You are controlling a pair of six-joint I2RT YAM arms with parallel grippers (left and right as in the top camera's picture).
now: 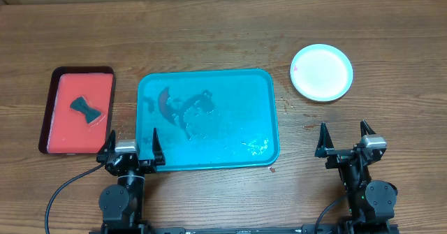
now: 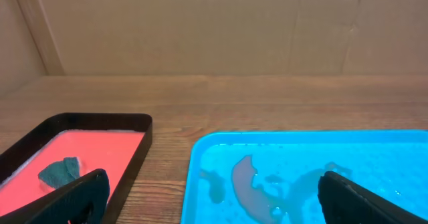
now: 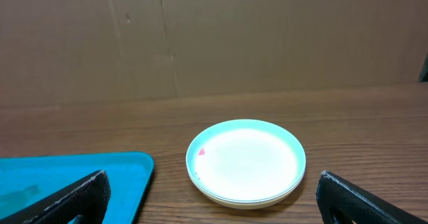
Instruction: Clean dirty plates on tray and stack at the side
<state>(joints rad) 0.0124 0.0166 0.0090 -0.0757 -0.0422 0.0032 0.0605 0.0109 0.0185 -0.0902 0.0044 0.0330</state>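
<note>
The plates (image 1: 322, 72) sit in one stack on the bare table to the right of the tray, a pale mint-rimmed plate on top with a small red spot near its left rim; the stack also shows in the right wrist view (image 3: 246, 161). The teal-blue tray (image 1: 237, 87) holds no plates, only red sauce smears and water at its left half and a wet patch near its front right corner; it also shows in the left wrist view (image 2: 374, 150). My left gripper (image 1: 137, 144) is open and empty at the tray's near left corner. My right gripper (image 1: 343, 140) is open and empty, near the front edge, below the stack.
A red dark-rimmed tray (image 1: 63, 133) lies left of the teal tray with a dark bow-tie sponge (image 1: 86, 110) on it; both show in the left wrist view, the tray (image 2: 127, 140) and the sponge (image 2: 59, 171). A cardboard wall stands behind the table.
</note>
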